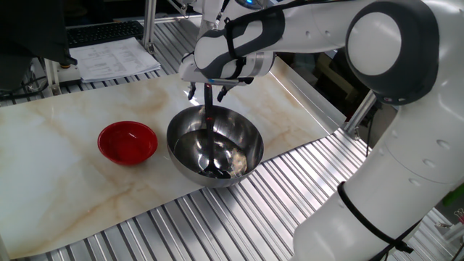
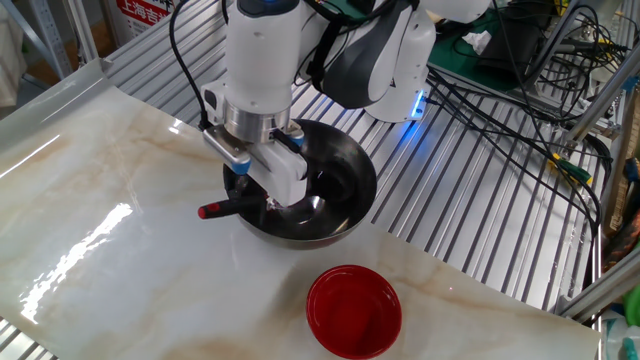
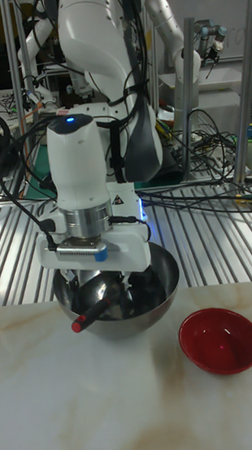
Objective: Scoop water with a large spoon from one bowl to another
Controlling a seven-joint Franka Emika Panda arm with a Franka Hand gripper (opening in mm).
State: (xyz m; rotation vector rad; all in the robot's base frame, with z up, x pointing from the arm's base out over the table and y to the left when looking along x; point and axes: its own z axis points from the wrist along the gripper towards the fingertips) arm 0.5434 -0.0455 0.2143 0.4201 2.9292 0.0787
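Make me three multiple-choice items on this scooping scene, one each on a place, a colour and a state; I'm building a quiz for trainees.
1. Where is the ladle's cup?
A. inside the steel bowl
B. inside the red bowl
C. lying on the marble top

2. What colour is the tip at the ladle handle's free end?
A. blue
B. red
C. yellow

3. How does the gripper stand toward the ladle?
A. open, well above it
B. resting on the red bowl
C. open around its handle

Answers: 1 A, the ladle reaches down into the steel bowl. 2 B, the other fixed view shows a red tip. 3 C, the gripper is open around the handle over the steel bowl, apart from the red bowl.
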